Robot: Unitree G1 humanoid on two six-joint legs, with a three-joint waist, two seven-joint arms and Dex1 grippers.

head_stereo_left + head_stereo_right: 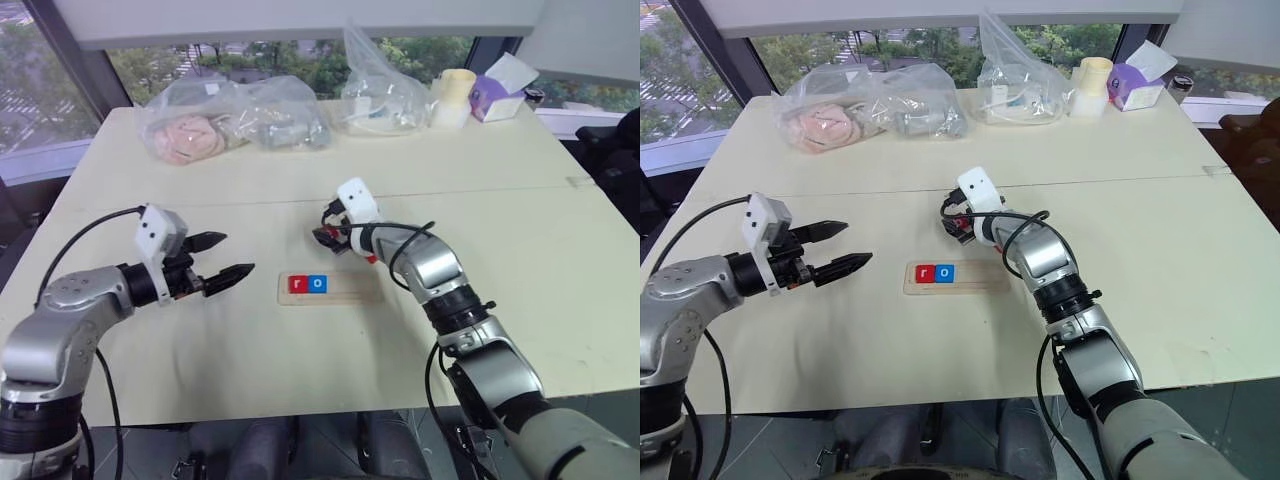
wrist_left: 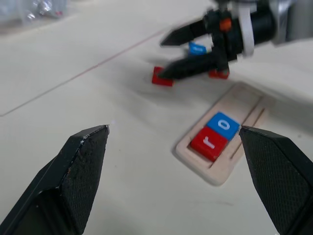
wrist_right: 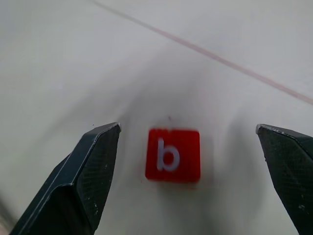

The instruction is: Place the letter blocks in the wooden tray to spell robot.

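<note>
On the table [image 1: 520, 250], the right gripper [image 3: 188, 181] hangs wide open over the red b block [image 3: 173, 155], and the left gripper [image 1: 228, 257] waits open and empty beside the wooden tray [image 1: 345, 290] holding r and o.

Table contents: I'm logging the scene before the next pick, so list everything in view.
Pale wooden tray: one, table centre.
Red r tile and blue o tile: one each, side by side at the tray's left end.
Red b tile: one, on the table between the right claw's fingers, untouched.
Other loose tiles: one blue, one red, beyond the tray.
Clear plastic bags: three, far edge.
Cream cup, purple tissue box: far right corner.
Left claw: open, left of the tray.
Right claw: open.
</note>
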